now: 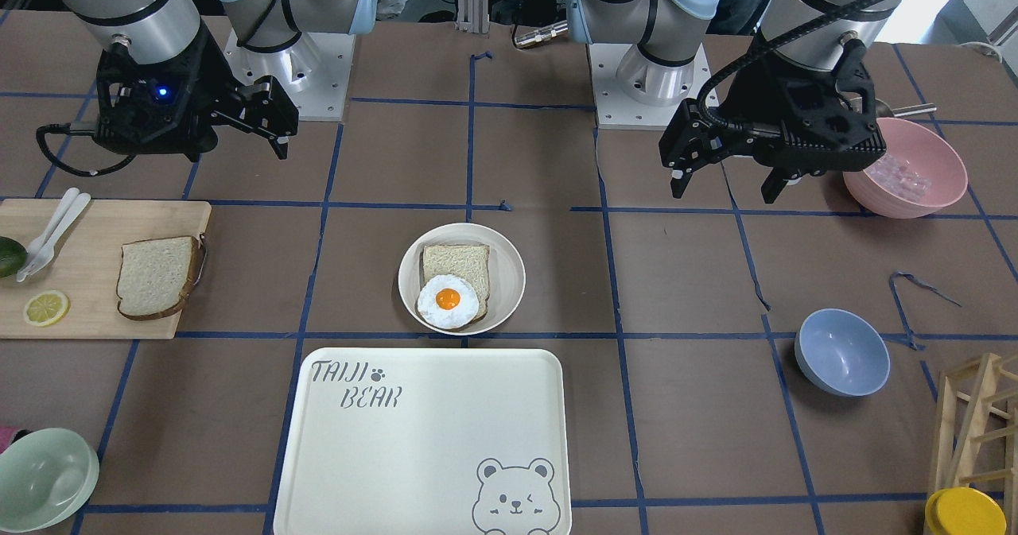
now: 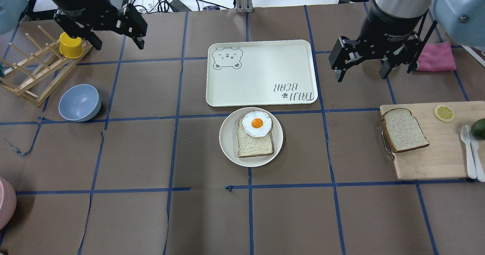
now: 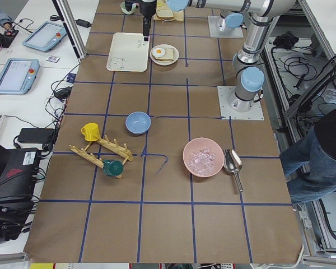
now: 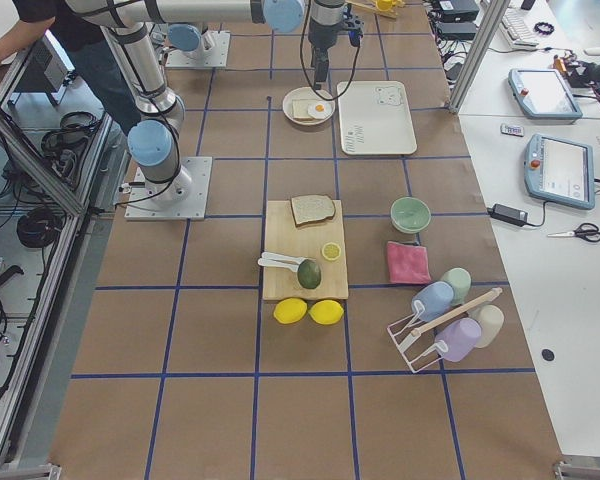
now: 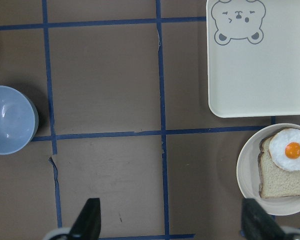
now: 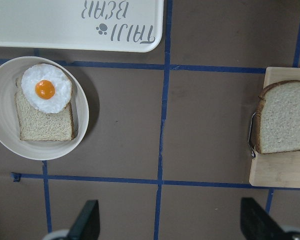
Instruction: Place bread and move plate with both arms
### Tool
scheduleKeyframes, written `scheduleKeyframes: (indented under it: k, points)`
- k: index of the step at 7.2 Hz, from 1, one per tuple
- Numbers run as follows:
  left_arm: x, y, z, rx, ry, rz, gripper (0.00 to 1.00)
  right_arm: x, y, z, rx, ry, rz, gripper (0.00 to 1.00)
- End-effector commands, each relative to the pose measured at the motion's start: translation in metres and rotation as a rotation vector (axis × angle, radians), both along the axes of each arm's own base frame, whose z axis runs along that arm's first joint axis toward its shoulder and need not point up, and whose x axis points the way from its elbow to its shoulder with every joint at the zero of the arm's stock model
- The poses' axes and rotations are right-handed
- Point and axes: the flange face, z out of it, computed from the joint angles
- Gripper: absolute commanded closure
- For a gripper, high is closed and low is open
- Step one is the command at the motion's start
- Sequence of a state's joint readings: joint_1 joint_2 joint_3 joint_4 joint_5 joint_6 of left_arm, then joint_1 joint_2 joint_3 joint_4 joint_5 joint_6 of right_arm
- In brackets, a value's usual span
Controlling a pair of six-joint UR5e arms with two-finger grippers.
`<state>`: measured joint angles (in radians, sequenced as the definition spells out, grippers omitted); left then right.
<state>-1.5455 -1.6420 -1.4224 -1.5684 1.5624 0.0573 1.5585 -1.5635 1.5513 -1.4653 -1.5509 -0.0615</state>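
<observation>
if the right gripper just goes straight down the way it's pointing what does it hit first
Most likely the bare table paper, by a blue tape line. The right gripper, open, points down into the gap between the plate and the bread on its cutting board; exact landing spot is unclear.

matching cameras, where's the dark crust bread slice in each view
Front-facing: bread at left, on the wooden board.
Overhead: bread at right.
Exterior left: far top, too small to tell.
Exterior right: bread at centre.
Left wrist: not in it.
Right wrist: bread at right edge.
Shared landmark: the wooden board under it.
</observation>
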Motion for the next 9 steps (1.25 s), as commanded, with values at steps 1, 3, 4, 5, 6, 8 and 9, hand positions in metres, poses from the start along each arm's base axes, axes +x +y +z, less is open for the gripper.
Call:
scheduleKeyframes:
  k: [1,3,4,5,6,8,9]
  points:
    - [-0.0018,0.0002,-0.0004,0.001,-0.002,-0.003,0.0,0.0,0.0,-0.0013,0.002,0.0,0.0,0.0]
    - [-0.0017,-0.0017,-0.0024,0.003,-0.002,0.0,0.0,0.0,0.0,-0.0013,0.002,0.0,0.003,0.0]
    - [-0.0007,-0.0004,-0.0003,-0.004,-0.014,-0.02,0.0,-0.0006,0.0,-0.0043,0.008,0.006,-0.003,0.0]
    - [0.0001,0.0,0.0005,-0.006,-0.015,-0.019,0.0,-0.0005,-0.0001,-0.0041,0.007,0.005,-0.004,0.0]
    - [-0.001,0.0,0.002,-0.009,-0.011,-0.019,0.0,-0.0001,0.0003,-0.0034,0.005,0.002,-0.005,0.0]
    - [-0.0018,0.0,0.0013,-0.008,-0.004,-0.02,0.0,-0.0005,-0.0003,-0.0057,0.011,0.005,-0.004,0.0]
    - [-0.0016,0.0,0.002,-0.009,-0.005,-0.02,0.0,-0.0003,-0.0001,-0.0059,0.013,0.003,-0.003,0.0]
